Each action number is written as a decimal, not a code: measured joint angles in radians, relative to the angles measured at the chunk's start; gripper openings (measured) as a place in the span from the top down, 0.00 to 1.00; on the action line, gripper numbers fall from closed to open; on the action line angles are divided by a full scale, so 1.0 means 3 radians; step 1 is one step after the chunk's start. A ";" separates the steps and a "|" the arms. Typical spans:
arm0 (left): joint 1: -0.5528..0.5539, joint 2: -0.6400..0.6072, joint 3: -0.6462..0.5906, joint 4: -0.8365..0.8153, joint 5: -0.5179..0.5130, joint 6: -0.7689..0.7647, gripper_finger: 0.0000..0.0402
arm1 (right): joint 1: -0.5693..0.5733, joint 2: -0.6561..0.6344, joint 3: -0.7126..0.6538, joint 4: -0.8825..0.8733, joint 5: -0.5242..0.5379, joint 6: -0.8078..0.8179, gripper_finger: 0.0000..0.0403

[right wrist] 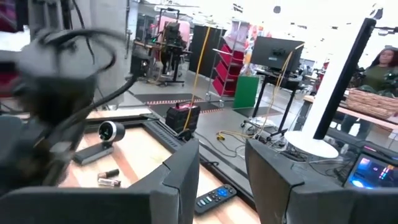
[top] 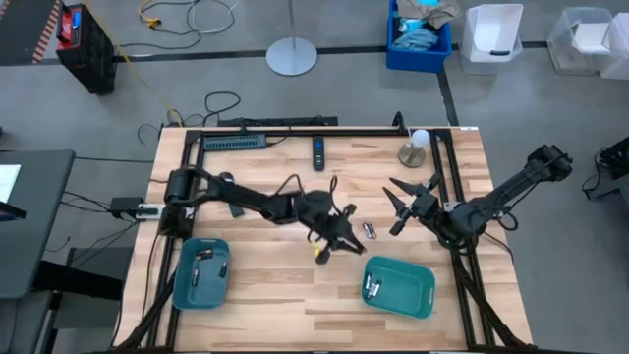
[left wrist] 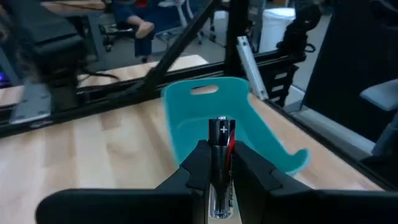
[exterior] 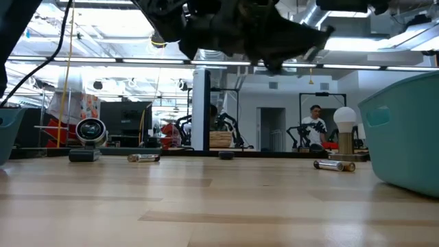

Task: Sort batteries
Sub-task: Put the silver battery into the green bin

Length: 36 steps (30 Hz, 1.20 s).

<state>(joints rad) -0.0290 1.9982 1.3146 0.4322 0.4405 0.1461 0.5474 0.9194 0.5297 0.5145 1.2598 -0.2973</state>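
Two batteries [top: 370, 231] lie loose on the bench [top: 275, 295] between the arms; the left gripper [left wrist: 219, 180] clamps one battery [left wrist: 221, 140] above a teal tray [left wrist: 199, 118], and the right gripper [right wrist: 222, 180] hangs open, empty.

We read only one sign: a white plus mark on the dark end of the battery [left wrist: 221, 134], which stands upright between the left gripper's [left wrist: 221, 171] fingers; we make out no other lettering, brand or number anywhere
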 joint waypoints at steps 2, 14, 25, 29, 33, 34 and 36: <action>-0.0090 0.0124 -0.0002 0.0233 -0.0075 -0.0076 0.91 | 0.0001 0.0010 0.0000 0.0021 0.0000 -0.0003 0.64; -0.0377 0.0904 0.0751 0.0482 -0.0175 -0.0355 0.91 | 0.0053 0.0007 0.0000 0.0085 -0.0001 -0.0005 0.64; -0.0378 0.0920 0.0905 0.0018 -0.0248 -0.0319 0.64 | 0.0051 0.0007 0.0000 0.0063 -0.0004 -0.0009 0.64; -0.0388 0.0919 0.0902 0.0075 -0.0256 -0.0292 0.59 | 0.0051 0.0007 0.0000 0.0061 -0.0004 -0.0007 0.64; -0.0378 0.0809 0.0794 0.0120 -0.0273 -0.0275 0.64 | 0.0051 0.0007 0.0000 0.0058 -0.0004 0.0000 0.64; -0.0368 0.0730 0.0705 0.0182 -0.0299 -0.0255 0.66 | 0.0051 0.0007 0.0000 0.0059 -0.0004 0.0001 0.64; -0.0348 0.0484 0.0401 0.0407 -0.0427 -0.0214 0.71 | 0.0051 0.0008 0.0000 0.0052 -0.0005 0.0002 0.64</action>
<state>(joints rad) -0.1334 2.1435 1.4350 0.5544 0.3123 0.0819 0.5629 0.9218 0.5297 0.5301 1.2583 -0.2967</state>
